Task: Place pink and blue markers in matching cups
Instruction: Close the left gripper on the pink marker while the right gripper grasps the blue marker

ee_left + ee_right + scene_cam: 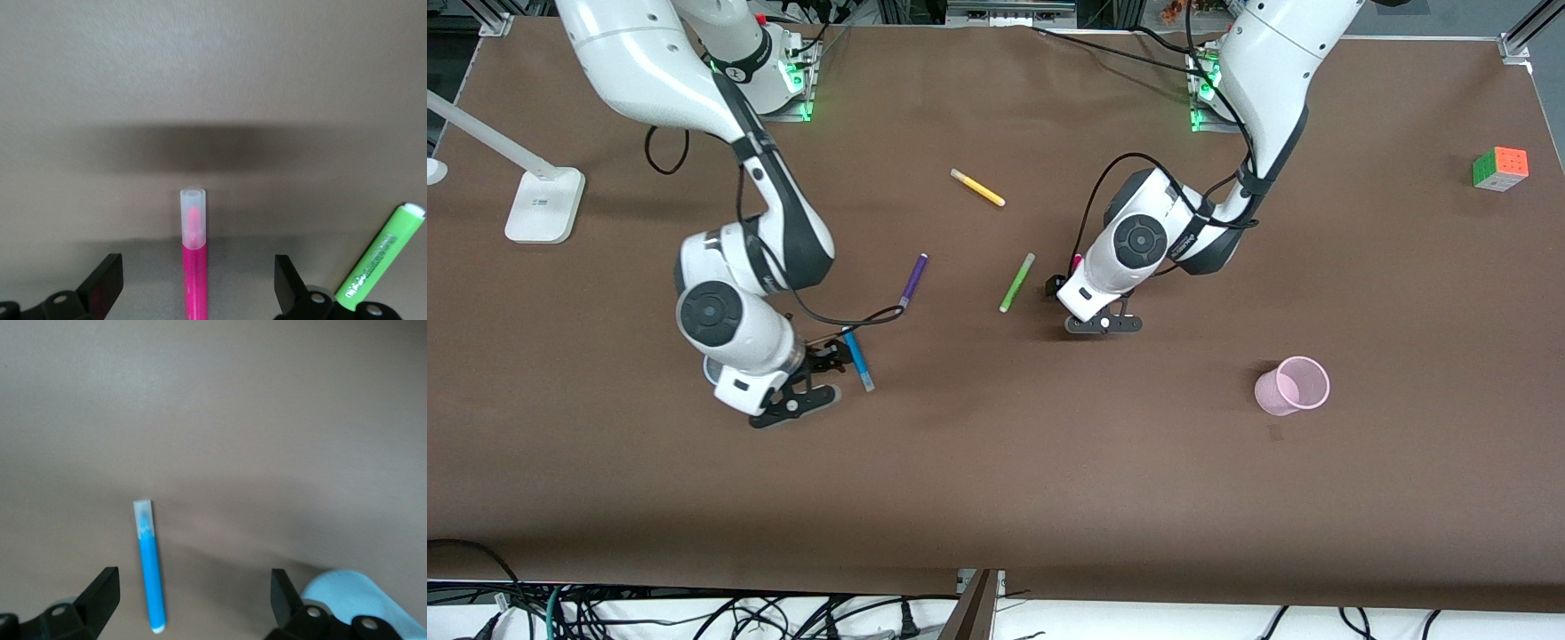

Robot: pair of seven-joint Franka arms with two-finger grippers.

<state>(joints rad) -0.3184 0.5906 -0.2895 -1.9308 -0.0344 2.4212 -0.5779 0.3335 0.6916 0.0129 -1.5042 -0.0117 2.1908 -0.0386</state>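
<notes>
Left gripper (pixel 197 293) bends low over the pink marker (pixel 194 263), jaws wide astride it. Right gripper (pixel 193 607) stoops above the blue marker (pixel 149 577), jaws wide.

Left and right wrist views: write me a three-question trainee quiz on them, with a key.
1. True or false: the left pincer is shut on the magenta-pink felt-tip marker.
2. Which pen lies beside that marker in the left wrist view? A. a purple pen. B. the slim lime-green pen. C. a yellow pen.
3. What colour is the translucent plastic cup next to the right pincer in the right wrist view?

Key: 1. False: its fingers stand open, one on each side of the marker. 2. B. 3. Pale blue.
</notes>
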